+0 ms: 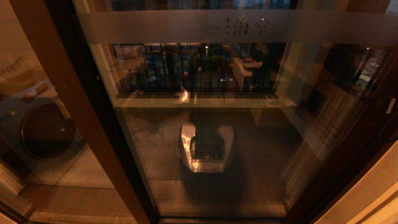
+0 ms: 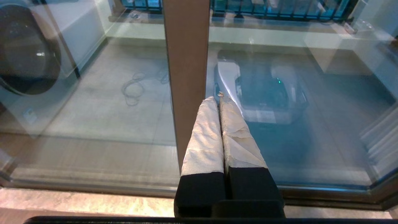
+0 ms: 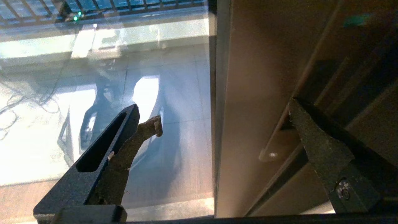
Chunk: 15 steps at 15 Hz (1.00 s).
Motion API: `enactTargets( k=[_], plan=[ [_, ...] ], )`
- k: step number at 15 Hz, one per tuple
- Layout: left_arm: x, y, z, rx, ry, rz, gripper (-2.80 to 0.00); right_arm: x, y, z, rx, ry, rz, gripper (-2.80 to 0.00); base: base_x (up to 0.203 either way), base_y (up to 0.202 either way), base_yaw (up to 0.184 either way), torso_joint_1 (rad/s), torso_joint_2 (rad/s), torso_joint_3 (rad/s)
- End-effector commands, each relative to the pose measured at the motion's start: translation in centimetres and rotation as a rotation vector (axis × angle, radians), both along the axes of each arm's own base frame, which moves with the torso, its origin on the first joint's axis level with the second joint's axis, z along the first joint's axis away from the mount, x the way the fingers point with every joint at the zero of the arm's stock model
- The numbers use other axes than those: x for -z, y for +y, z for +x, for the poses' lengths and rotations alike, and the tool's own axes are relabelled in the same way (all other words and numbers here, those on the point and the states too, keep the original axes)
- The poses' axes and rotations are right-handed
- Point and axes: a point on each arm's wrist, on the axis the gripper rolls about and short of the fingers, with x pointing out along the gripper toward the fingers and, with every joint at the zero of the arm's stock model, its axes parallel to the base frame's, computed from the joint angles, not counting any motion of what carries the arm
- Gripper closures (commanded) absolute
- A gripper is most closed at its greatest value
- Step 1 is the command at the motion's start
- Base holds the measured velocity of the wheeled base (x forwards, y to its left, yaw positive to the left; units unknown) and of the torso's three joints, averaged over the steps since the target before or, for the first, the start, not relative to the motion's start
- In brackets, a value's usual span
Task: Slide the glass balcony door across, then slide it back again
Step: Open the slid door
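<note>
Glass balcony door (image 1: pixel 199 130), brown-framed

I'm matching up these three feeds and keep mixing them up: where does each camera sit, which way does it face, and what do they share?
Head view: on the robot's head, looking forward and down through the glass balcony door; neither arm shows, only the robot's dim reflection.
Left wrist view: behind the left hand, fingers together, pointing at the door's brown frame post.
Right wrist view: behind the right hand, fingers spread either side of another frame post.
Shared: head and left wrist both show the washing machine and the balcony floor.
</note>
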Motion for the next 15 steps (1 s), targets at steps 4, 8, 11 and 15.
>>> enactTargets(
  k=[4, 8, 11, 15],
  plan=[
    [0.0, 0.0, 0.0, 0.0, 0.0, 0.0, 0.0, -1.1, 0.7, -1.1, -0.004, -0.014, -0.007, -2.8, 0.0, 0.0, 0.0, 0.0, 0.0, 0.0],
    [0.0, 0.0, 0.0, 0.0, -0.001, 0.0, 0.0, -1.4, 0.8, -1.5, 0.002, 0.015, 0.01, -2.8, 0.0, 0.0, 0.0, 0.0, 0.0, 0.0],
    [0.0, 0.0, 0.0, 0.0, 0.0, 0.0, 0.0, -1.2, -0.7, -1.3, 0.033, 0.048, 0.007, -2.8, 0.0, 0.0, 0.0, 0.0, 0.0, 0.0],
    [0.0, 0.0, 0.0, 0.0, 0.0, 0.0, 0.0, -0.8, -1.5, -1.0, 0.035, 0.073, 0.013, -2.8, 0.0, 0.0, 0.0, 0.0, 0.0, 0.0]
  ],
)
